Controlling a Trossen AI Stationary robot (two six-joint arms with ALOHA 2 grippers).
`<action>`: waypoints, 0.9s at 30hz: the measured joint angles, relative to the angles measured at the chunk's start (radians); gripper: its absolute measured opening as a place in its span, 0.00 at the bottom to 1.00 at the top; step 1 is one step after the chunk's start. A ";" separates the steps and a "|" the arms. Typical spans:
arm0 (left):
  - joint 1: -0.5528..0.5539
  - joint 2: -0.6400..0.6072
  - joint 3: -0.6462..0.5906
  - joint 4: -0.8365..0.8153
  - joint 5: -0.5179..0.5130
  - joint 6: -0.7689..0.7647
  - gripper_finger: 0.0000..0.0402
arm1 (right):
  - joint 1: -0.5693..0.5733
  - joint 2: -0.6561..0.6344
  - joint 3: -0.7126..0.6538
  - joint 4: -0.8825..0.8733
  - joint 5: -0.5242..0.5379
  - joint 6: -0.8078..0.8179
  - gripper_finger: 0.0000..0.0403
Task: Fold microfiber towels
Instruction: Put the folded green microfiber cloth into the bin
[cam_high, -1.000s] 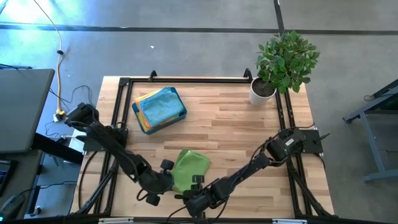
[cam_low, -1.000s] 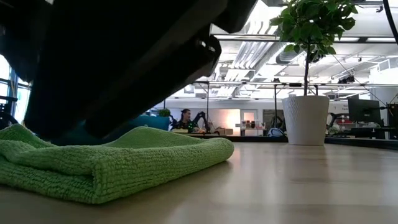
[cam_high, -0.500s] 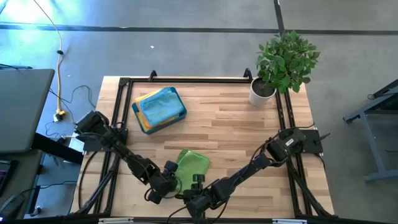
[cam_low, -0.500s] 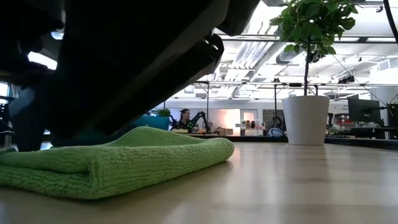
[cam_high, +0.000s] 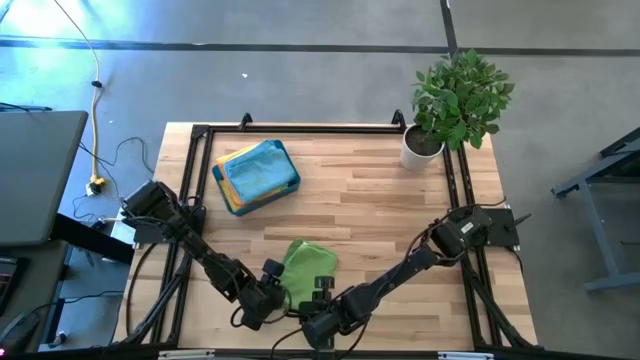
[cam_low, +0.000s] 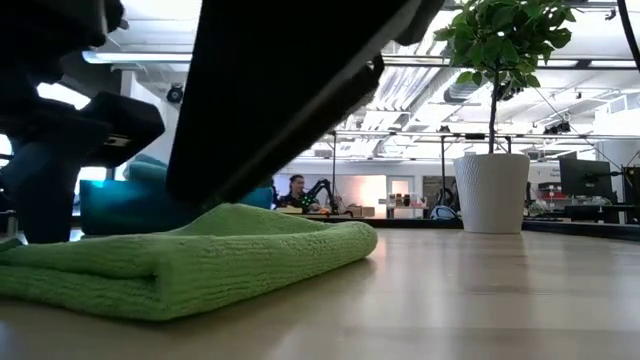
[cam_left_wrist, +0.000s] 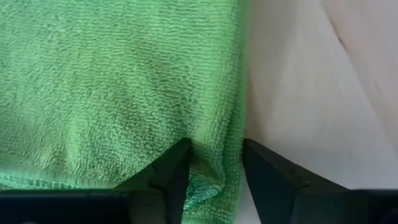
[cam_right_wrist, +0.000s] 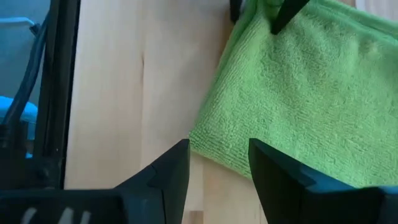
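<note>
High: green towel (cam_high: 307, 270) lies folded near the table's front edge, left gripper (cam_high: 272, 290) at its left edge, right gripper (cam_high: 322, 300) at its front corner. Other towels (cam_high: 258, 172) stacked in a tray (cam_high: 218, 185) at back left.

Low: towel doubled, thick rounded fold, looped pile.

Left wrist: fingers (cam_left_wrist: 171, 174) straddle a pinched hem; jaws apart.

Right wrist: fingers (cam_right_wrist: 174, 171) spread, empty, corner between them.

Judgement: soft, light, limp; grip corners or hems.
</note>
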 joint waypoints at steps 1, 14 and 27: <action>0.003 0.000 0.000 0.001 0.000 -0.007 0.33 | 0.000 0.000 0.000 -0.001 0.000 0.000 0.39; 0.012 -0.001 0.015 -0.025 -0.015 -0.111 0.03 | 0.007 -0.033 0.000 -0.173 0.008 0.064 0.34; 0.134 -0.011 0.279 -0.338 0.188 -0.133 0.00 | 0.055 -0.189 0.000 -0.580 0.151 0.181 0.25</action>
